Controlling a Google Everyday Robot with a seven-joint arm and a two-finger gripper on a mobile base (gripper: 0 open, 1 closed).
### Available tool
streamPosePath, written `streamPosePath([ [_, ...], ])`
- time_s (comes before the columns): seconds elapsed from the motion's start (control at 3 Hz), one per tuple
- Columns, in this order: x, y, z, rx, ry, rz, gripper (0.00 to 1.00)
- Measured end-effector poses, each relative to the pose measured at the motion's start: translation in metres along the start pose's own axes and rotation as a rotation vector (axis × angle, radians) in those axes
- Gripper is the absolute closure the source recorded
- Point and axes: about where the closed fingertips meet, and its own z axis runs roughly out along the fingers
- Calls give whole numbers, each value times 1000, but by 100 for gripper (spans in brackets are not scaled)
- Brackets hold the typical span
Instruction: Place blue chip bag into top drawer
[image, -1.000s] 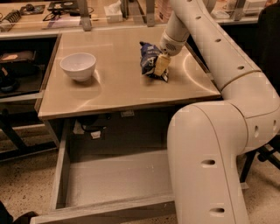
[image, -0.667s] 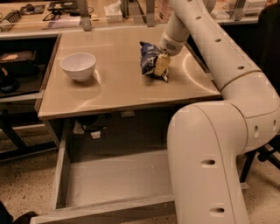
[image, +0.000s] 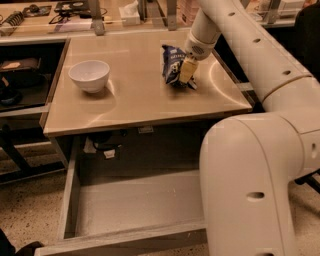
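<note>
The blue chip bag (image: 171, 64) is held just above the tan tabletop (image: 135, 100), right of its middle, crumpled and upright. My gripper (image: 185, 72) reaches down from the white arm at the upper right and is shut on the bag's right side. One yellowish finger (image: 187, 70) shows in front of the bag; the other is hidden behind it. The bag is lifted just off the tabletop. The top drawer (image: 130, 205) is pulled wide open below the table's front edge, and its grey bottom is bare.
A white bowl (image: 89, 75) stands on the left of the tabletop. My arm's large white body (image: 250, 180) covers the drawer's right end. A shelf with clutter (image: 20, 75) is at the left, and a bench with tools (image: 75, 12) is behind.
</note>
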Motion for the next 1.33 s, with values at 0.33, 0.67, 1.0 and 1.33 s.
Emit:
streamPosePath([
  [0.33,12,16,-36,51,-4,16,100],
  [0.67,27,44,-64,83,-4,36,100],
  [1.0,35,63,-46,39,32,25,100],
  [1.33,35,63,-46,39,32,25,100],
])
